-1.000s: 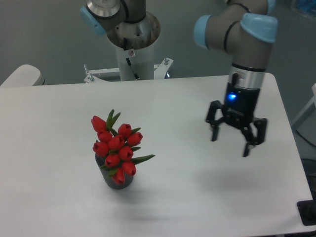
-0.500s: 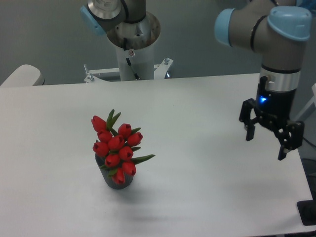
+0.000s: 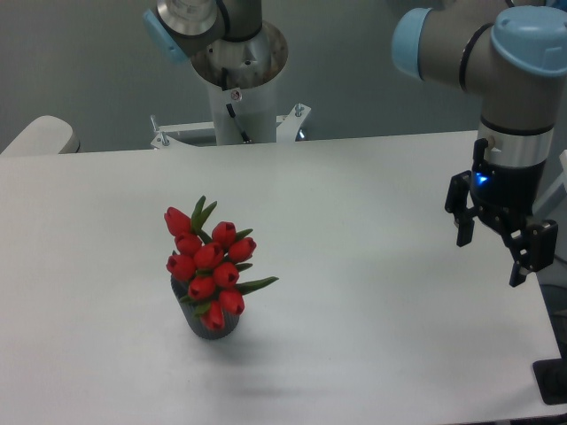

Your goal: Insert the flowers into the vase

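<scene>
Camera view shows the flowers (image 3: 210, 266) standing in the vase (image 3: 211, 324) on the table (image 3: 354, 195), while well to the right of the vase the gripper (image 3: 490, 260) hangs empty, fingers apart, seemingly above the table's edge.

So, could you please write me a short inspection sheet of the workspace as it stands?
Surface: white table, bare apart from the vase.
Job's things: flowers stand in the vase, heads leaning up and left; vase upright, left of centre.
Clutter: nothing seen.
Claw: claw open, empty, hanging over the table's right edge, far from the vase.
Cables: dark cables beside the table's right edge.
Surroundings: arm base behind the table; pale rounded object at far left; dark object at lower right.
</scene>
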